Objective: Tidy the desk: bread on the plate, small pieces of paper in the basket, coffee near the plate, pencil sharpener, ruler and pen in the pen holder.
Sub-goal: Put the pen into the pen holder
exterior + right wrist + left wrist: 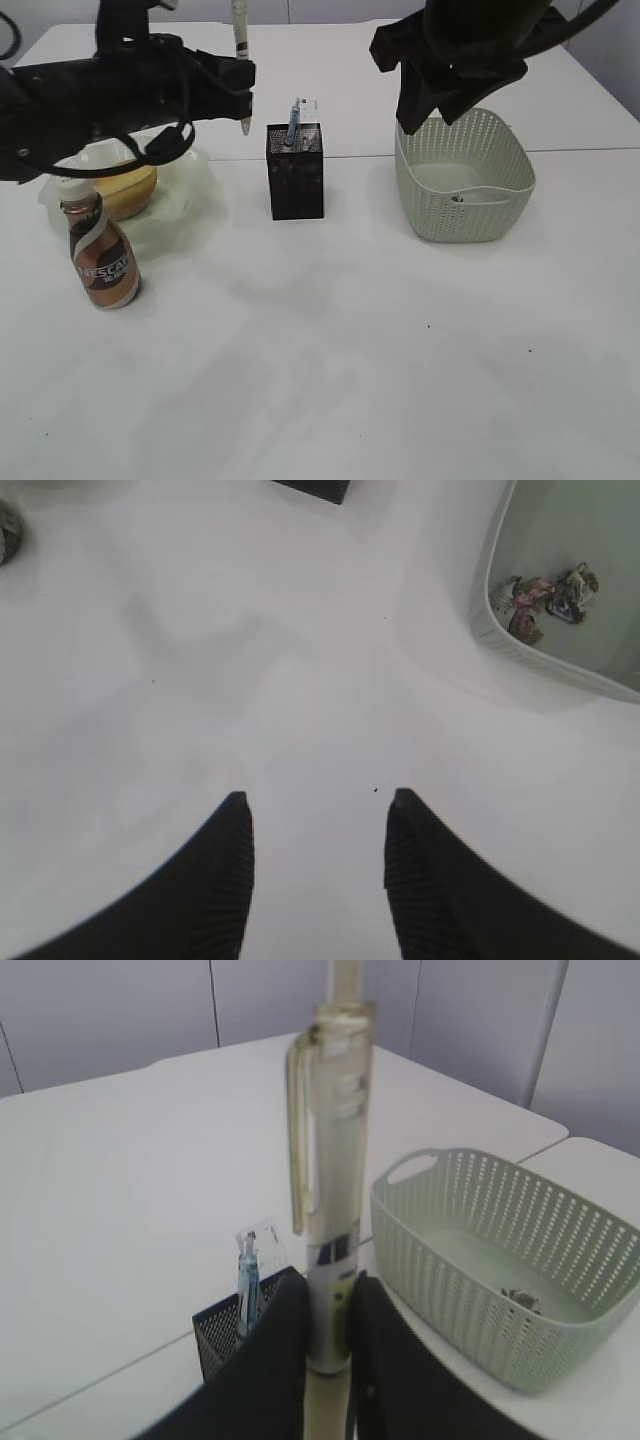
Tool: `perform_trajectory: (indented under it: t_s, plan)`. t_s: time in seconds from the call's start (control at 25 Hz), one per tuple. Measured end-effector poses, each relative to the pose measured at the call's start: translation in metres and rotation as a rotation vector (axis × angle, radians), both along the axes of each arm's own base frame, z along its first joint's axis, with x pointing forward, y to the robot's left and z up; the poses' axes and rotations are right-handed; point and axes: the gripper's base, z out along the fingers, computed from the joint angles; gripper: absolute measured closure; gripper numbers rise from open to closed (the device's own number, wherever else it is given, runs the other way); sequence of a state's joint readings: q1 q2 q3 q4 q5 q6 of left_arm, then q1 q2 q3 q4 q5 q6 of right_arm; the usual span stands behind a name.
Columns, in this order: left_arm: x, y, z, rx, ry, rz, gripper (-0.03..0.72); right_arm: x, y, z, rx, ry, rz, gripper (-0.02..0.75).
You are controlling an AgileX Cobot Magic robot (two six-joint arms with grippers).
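Above the tabletop (330, 380), just left of the pen holder (296, 172), we see left gripper (327, 1345) jaws clamped on the upright pen (330, 1200), ready to drop in; right gripper (318, 870) jaws apart, empty.

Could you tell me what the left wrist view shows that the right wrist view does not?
Only the left wrist view shows the pen, upright and clamped in the left end effector, and the blue item and clear ruler standing in the pen holder. Only the right wrist view shows the right end effector open and empty above the bare desk. Both show the basket with small crumpled paper pieces inside.
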State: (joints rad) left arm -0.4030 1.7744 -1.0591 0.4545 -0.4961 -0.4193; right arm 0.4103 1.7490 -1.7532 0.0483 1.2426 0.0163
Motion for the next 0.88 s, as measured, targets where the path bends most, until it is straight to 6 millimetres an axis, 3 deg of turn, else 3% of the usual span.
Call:
perform_trajectory:
  t_s: [0.28, 0.4, 0.72, 0.88]
  plan:
    - [0.063, -0.028, -0.032, -0.057, -0.033, -0.005, 0.617, 0.0, -0.001, 0.0, -0.031, -0.017, 0.063, 0.412]
    - [0.079, -0.034, -0.051, -0.066, -0.018, 0.004, 0.617, 0.0, -0.002, 0.001, -0.045, -0.026, 0.065, 0.412]
    - [0.097, -0.039, -0.087, -0.054, 0.02, 0.013, 0.614, -0.002, -0.004, 0.006, -0.054, -0.043, 0.068, 0.412]
    - [0.098, -0.038, -0.092, -0.05, 0.028, 0.016, 0.592, -0.003, -0.005, 0.007, -0.053, -0.047, 0.067, 0.412]
